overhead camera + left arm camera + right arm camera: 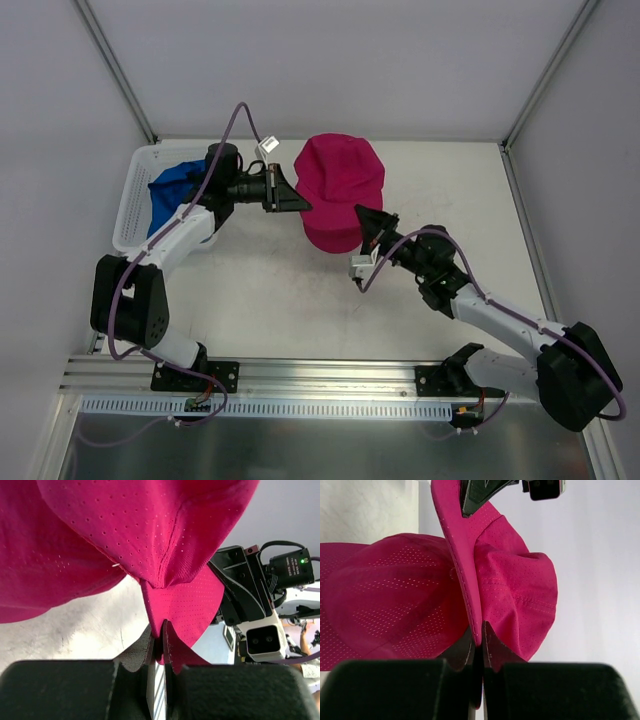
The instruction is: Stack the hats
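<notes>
A magenta-pink hat [340, 175] hangs stretched between both grippers over the middle of the table. My left gripper [303, 203] is shut on its left edge, and the fabric is pinched between the fingertips in the left wrist view [160, 637]. My right gripper [367, 222] is shut on the opposite edge, with a fold of the hat [515, 595] clamped at the tips [481, 635]. A bright blue hat [175, 185] lies in the basket at the left.
A white slatted basket [130, 205] stands at the table's back left, under the left arm's forearm. Grey walls close the table at the back and both sides. The two arms nearly meet at the hat.
</notes>
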